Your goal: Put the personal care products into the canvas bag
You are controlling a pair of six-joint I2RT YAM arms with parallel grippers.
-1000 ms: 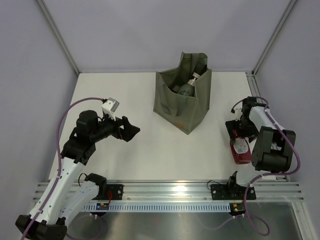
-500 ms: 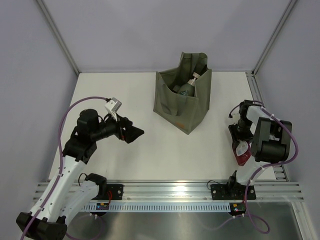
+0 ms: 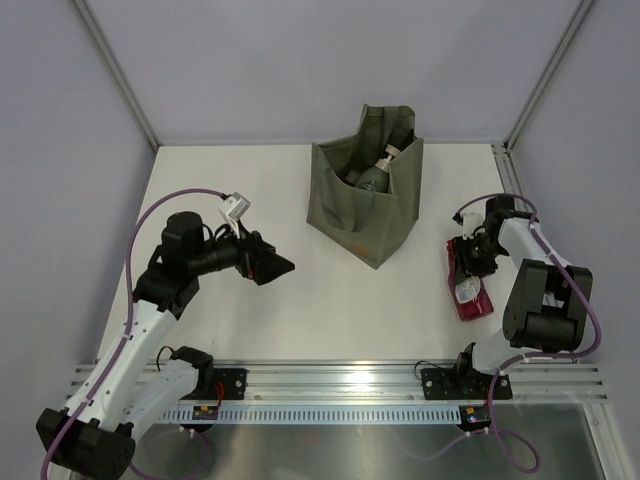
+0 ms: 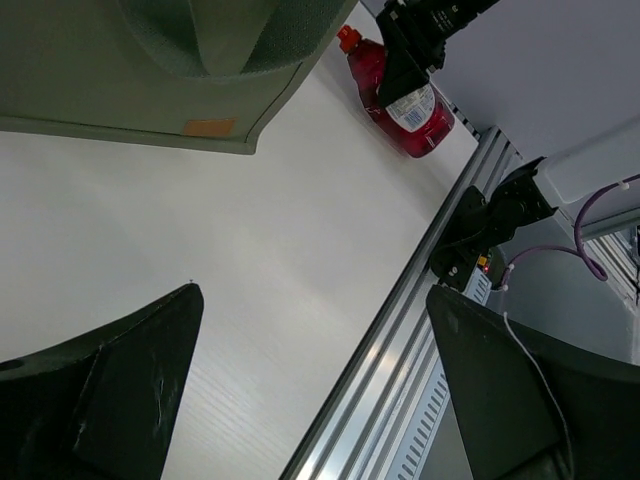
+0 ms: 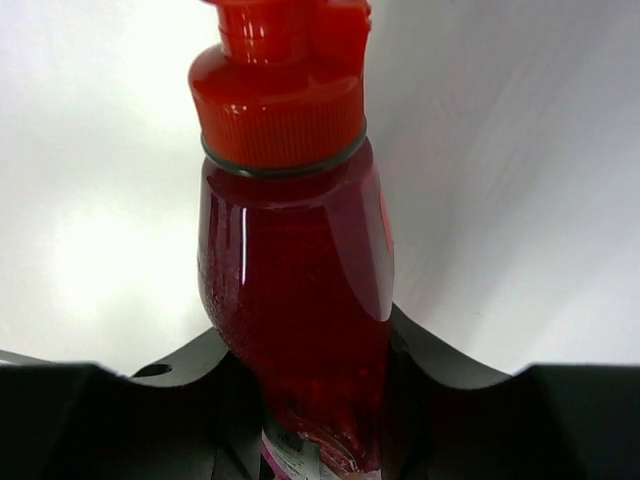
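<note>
One red bottle [image 3: 469,290] at the worktop's [image 3: 300,310] right edge, clamped in the right pincer [image 5: 315,365]; left pincer [image 3: 268,262] apart, holding nothing, left of centre; one bag [image 3: 345,205] at upper centre, one pump bottle [image 3: 373,178] showing inside.

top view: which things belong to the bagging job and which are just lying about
Job:
canvas bag
grey-green pump bottle, already inside the bag
dark red bottle, lying on the table, in the jaws of the right gripper

Not the job:
aluminium rail
grey wall panels
</note>
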